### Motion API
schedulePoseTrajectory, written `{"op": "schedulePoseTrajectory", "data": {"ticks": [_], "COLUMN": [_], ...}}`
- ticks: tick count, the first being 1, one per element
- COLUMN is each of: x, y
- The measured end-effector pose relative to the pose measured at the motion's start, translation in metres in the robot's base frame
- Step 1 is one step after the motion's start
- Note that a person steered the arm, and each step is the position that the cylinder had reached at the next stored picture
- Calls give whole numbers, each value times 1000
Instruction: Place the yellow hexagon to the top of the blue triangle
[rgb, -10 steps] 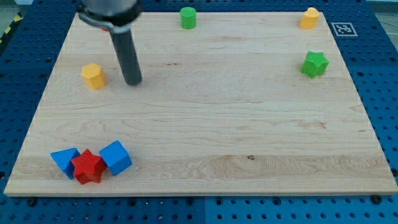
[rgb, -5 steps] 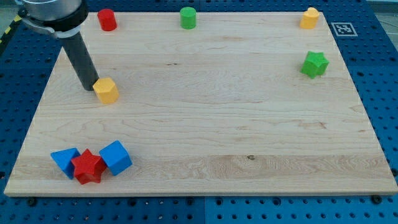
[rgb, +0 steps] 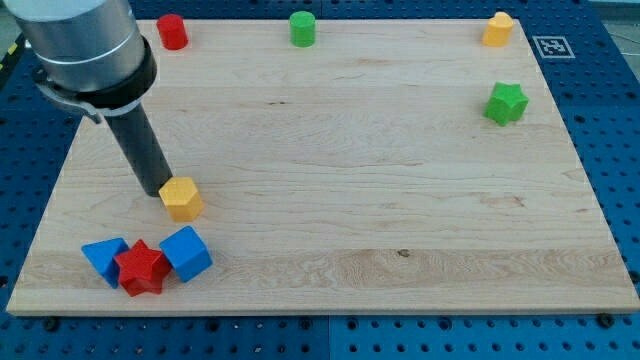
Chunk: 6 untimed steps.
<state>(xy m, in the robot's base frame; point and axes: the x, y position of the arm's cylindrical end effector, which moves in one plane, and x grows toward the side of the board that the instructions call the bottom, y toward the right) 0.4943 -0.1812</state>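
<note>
Blue pegboard frames a pale wooden worktop (rgb: 400, 200), its grain running across the view. No pincer is fitted to the arm, so its state is not something the view can show — a straight dark rod does the work, and my tip (rgb: 163, 191) sits on the wood touching the upper-left edge of the yellow hexagon (rgb: 181, 198), at about ten o'clock from that block.

Yellow hexagon lies in the lower-left part of the worktop. From it, the blue cube (rgb: 186, 253) sits near at six o'clock, tilted on the wood. The red star (rgb: 141, 268) is pressed against the cube's left side, and the blue triangle (rgb: 104, 258) touches the star on its far side — so the three form a tight row near the view's bottom-left corner. Seen from the blue triangle, the yellow hexagon stands at roughly one o'clock, near but apart from it.

Along the view's top edge stand a red cylinder (rgb: 172, 31) at the left, a green cylinder (rgb: 302, 28) near the middle and a second yellow block (rgb: 497, 29) toward the right corner, its shape unclear. A green star (rgb: 506, 102) lies at about five o'clock from that yellow block, well apart from the group at lower left.
</note>
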Motion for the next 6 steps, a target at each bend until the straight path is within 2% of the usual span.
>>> {"op": "schedulePoseTrajectory", "data": {"ticks": [2,3,4,6], "x": [-22,-22,-1,16], "y": [18,54,61,11]}}
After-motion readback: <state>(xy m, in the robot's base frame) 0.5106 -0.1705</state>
